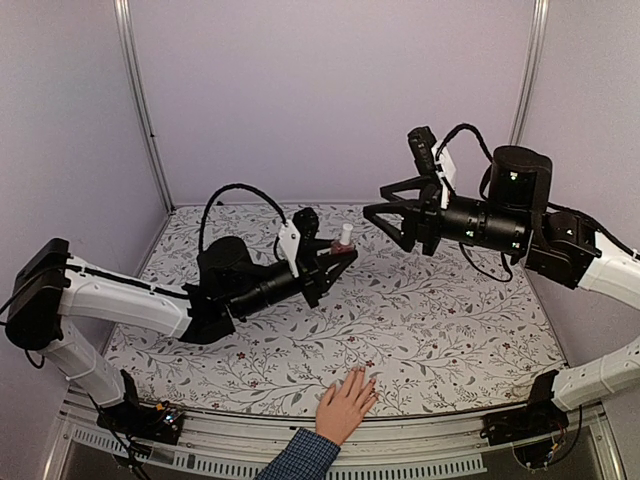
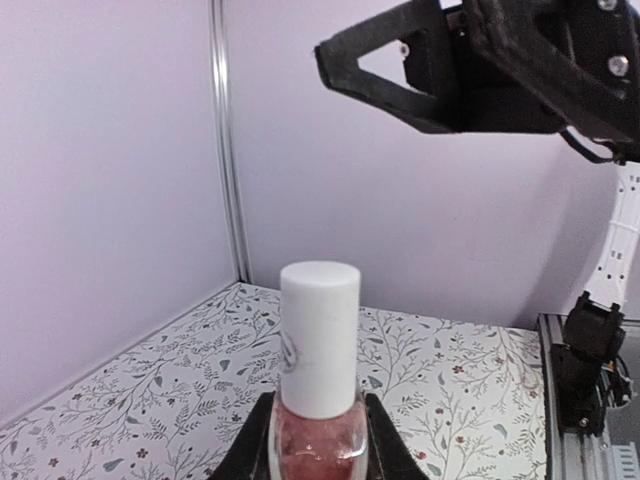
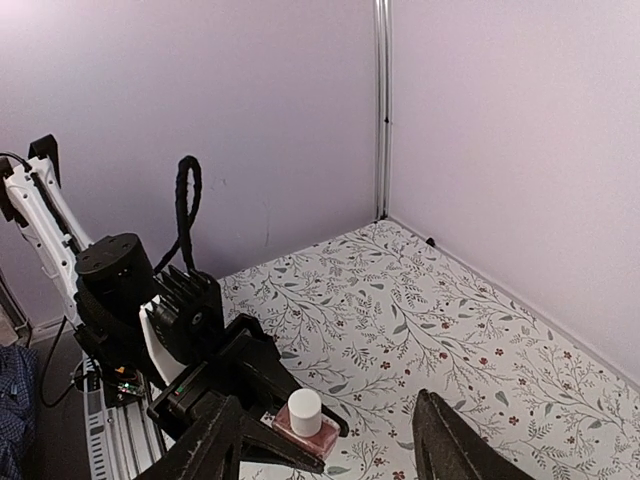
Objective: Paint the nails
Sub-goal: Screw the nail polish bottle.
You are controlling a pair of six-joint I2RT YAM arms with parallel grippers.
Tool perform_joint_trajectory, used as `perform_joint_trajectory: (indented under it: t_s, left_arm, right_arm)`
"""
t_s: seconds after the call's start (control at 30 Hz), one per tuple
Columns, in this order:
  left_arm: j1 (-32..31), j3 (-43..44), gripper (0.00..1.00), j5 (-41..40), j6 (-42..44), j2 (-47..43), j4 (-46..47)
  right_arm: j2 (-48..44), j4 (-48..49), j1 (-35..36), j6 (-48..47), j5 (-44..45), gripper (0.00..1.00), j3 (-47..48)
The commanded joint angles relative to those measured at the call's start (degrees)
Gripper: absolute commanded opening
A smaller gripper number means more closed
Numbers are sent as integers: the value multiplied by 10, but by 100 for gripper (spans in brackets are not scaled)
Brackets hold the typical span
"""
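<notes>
My left gripper (image 1: 338, 256) is shut on a small pink bottle (image 1: 341, 246) with a white cap (image 2: 319, 340), holding it upright above the middle of the table. In the left wrist view the glass body (image 2: 318, 435) sits between the two black fingers. My right gripper (image 1: 388, 216) hangs open just right of and above the cap, with nothing between its fingers (image 3: 215, 440). From the right wrist view the bottle (image 3: 306, 428) lies below it. A light-skinned hand (image 1: 345, 405) with a blue checked cuff (image 1: 300, 457) rests flat at the near edge. Its nails (image 1: 360, 376) are too small to make out.
The floral tablecloth (image 1: 450, 310) covers the table, with plain lilac walls on three sides and metal corner posts (image 1: 140, 100). The right arm's body (image 1: 520, 215) hovers over the far right. The left arm (image 1: 120, 300) stretches in from the near left.
</notes>
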Motion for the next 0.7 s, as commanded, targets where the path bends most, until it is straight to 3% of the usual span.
perform_joint_trajectory:
  t_s: [0.0, 0.2, 0.37, 0.53, 0.67]
  left_arm:
    - [9, -17, 0, 110, -5, -14, 42]
    - [38, -10, 0, 377, -77, 7, 110]
    - [40, 15, 0, 512, -115, 34, 132]
    - [42, 27, 0, 563, -155, 57, 174]
    - [50, 23, 0, 568, -179, 62, 200]
  right_arm:
    - [-6, -10, -8, -45, -96, 61, -2]
    - [29, -52, -8, -102, -231, 59, 22]
    - [51, -53, -8, -126, -319, 54, 28]
    - [69, -51, -8, -133, -380, 46, 36]
    - [75, -58, -6, -137, -404, 32, 38]
